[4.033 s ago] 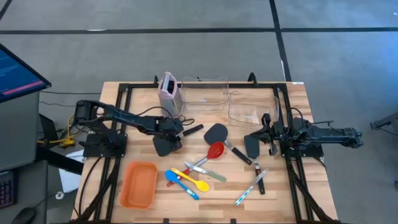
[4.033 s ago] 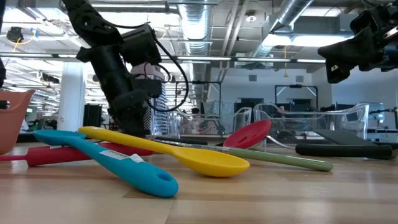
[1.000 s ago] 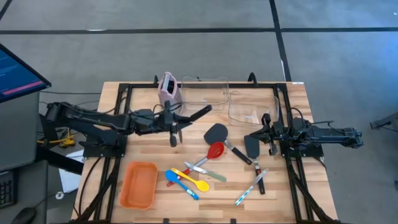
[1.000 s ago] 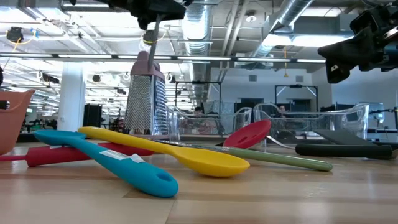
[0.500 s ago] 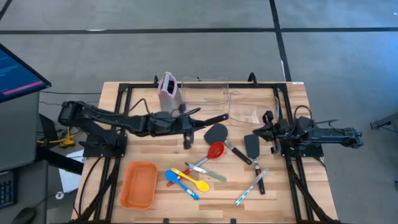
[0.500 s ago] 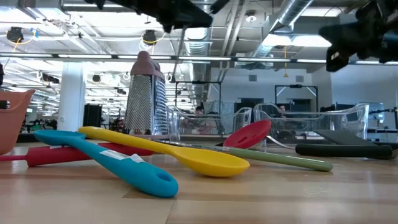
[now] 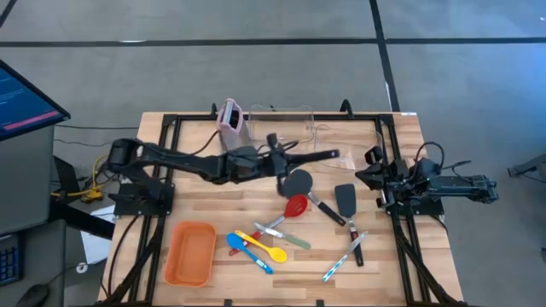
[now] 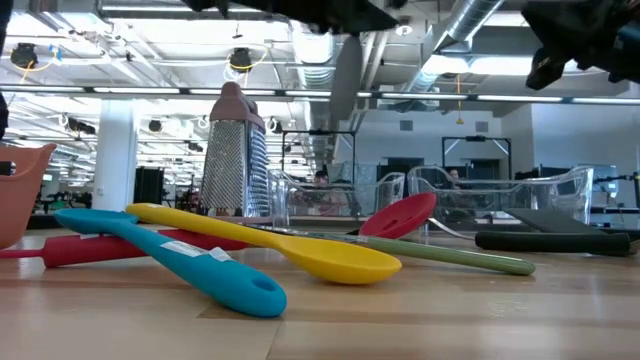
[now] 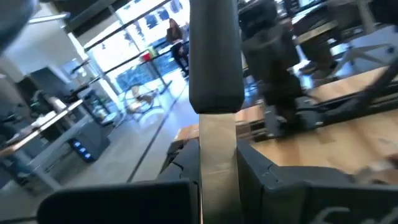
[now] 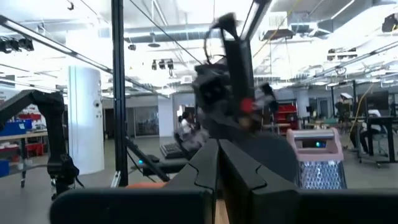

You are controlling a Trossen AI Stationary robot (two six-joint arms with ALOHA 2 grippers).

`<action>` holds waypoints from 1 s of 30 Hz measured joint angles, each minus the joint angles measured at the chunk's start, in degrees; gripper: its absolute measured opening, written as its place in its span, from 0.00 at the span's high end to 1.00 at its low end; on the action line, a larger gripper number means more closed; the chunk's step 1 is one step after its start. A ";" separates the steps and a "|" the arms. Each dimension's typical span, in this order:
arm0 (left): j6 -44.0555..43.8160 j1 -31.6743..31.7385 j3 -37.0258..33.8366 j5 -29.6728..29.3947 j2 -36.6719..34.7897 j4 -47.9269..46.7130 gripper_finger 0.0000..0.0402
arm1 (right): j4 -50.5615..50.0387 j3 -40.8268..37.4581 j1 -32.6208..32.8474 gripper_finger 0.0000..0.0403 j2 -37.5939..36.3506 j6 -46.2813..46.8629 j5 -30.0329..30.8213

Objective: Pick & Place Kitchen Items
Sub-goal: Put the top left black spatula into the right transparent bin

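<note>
Your left arm reaches high and nearly level across the desk (image 7: 196, 205) from its base at the left edge, stretched toward the middle. Its left tool (image 7: 275, 156) is pinching a black spatula (image 7: 300, 156) by the neck, held in the air above the desk: the handle points toward the right side over the clear bins (image 7: 281, 124), and the blade hangs down, showing edge-on in the low view. In the left wrist view the flat shaft sits squeezed between the two dark fingers (image 9: 261, 171).

Your right arm lies folded along the right edge, its right tool (image 7: 373, 175) pressed together and holding nothing.

A second black spatula (image 7: 345, 199) lies on the desk just beside it. The red spoon (image 7: 294, 207), yellow spoon (image 7: 264, 248) and blue spoon (image 7: 247, 251) lie clustered near the front, right of the orange tray (image 7: 189, 253). A pink-topped grater (image 7: 230, 125) stands at the back.
</note>
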 joint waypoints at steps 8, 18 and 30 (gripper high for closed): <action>-0.24 2.65 2.93 3.14 4.60 0.20 0.93 | 0.37 0.00 0.26 0.98 0.76 3.35 5.51; -0.28 2.80 2.93 3.18 4.21 0.17 0.93 | 6.25 0.00 2.63 1.00 12.09 5.18 11.17; -0.31 2.76 2.93 3.28 4.21 0.16 0.93 | 27.81 0.02 6.09 1.00 30.20 5.18 11.17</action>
